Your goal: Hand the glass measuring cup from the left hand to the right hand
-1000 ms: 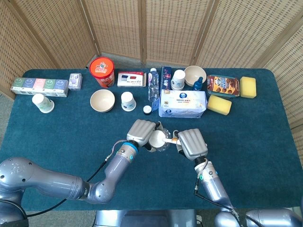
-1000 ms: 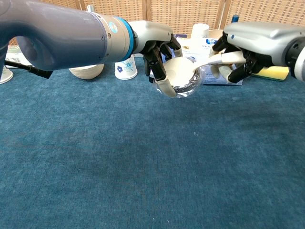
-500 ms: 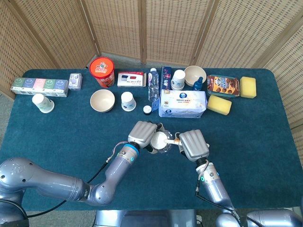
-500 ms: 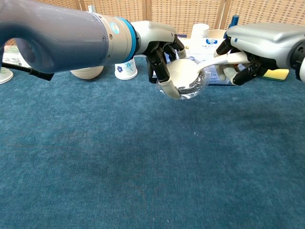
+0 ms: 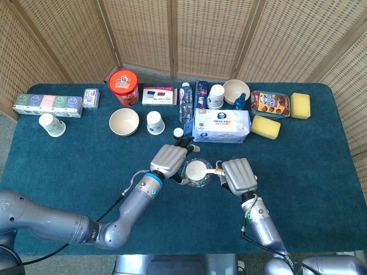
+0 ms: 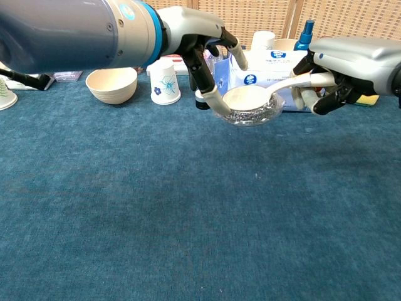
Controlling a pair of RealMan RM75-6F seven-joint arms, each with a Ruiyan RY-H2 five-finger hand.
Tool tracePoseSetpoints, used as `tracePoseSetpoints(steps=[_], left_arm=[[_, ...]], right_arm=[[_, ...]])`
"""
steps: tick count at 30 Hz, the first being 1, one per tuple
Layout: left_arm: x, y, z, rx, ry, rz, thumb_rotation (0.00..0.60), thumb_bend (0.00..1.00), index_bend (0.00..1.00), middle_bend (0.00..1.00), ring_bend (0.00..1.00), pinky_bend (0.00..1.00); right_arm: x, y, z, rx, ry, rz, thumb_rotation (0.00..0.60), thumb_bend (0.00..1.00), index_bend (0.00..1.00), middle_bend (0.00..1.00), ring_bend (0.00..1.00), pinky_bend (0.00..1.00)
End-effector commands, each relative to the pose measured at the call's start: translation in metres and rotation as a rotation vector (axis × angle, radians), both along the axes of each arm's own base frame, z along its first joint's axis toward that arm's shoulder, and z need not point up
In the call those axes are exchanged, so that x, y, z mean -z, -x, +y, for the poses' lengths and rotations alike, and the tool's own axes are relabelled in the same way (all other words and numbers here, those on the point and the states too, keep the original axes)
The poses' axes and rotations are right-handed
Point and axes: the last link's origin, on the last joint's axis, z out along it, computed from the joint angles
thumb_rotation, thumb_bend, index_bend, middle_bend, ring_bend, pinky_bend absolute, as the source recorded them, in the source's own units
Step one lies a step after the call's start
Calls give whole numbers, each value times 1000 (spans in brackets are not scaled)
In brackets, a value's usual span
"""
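Chest view shows the glass cup (image 6: 252, 106) hanging between the hands above the table, its handle running sideways into the closed right hand (image 6: 341, 72), while the left hand (image 6: 200, 47) only touches the opposite rim with spread fingers.

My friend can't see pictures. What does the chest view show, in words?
Two robot hands meet over a blue table: the right hand pinches the handle of a glass measuring cup, while the left hand has its fingers spread, one touching the rim. Behind are a bowl and a paper cup.
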Motion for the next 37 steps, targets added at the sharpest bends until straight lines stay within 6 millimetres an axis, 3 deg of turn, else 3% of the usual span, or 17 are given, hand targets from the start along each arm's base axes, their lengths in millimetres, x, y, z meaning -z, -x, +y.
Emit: tracePoseSetpoints(steps=[1,4,7,13,20,27,33,37], left_arm=[[-2,1,0,-1,-1,-1,600,0,172,10,35,410],[-6,2,0,1,-2,-7,600,0,129,0,6,408],[-17,6,0,30,-19,13,600,0,87,0,0,345],[-63,53,-1,76,-102,108,600,0,6,0,0,229],[-112,123,-2,63,-205,226,600,0,0,0,0,43],[-149,174,-12,26,-280,256,600,0,0,0,0,16],[-193,231,-29,-25,-369,296,600,0,0,0,0,9],[-210,259,-40,-51,-392,309,600,0,0,0,0,2]], right_arm=[[-1,2,0,2,1,-3,600,1000,752,904,911,1000],[-2,2,0,7,0,-13,600,1000,752,904,911,1000],[-6,5,0,18,3,-30,600,1000,752,904,911,1000],[-18,14,-1,26,18,-47,600,1000,753,904,911,1000],[-27,21,-3,33,42,-48,600,1000,752,903,911,1000],[-34,28,-4,45,64,-48,600,1000,751,902,911,1000],[-42,33,-4,53,85,-48,600,1000,750,902,911,1000],[-44,36,-3,57,91,-45,600,1000,747,902,911,1000]])
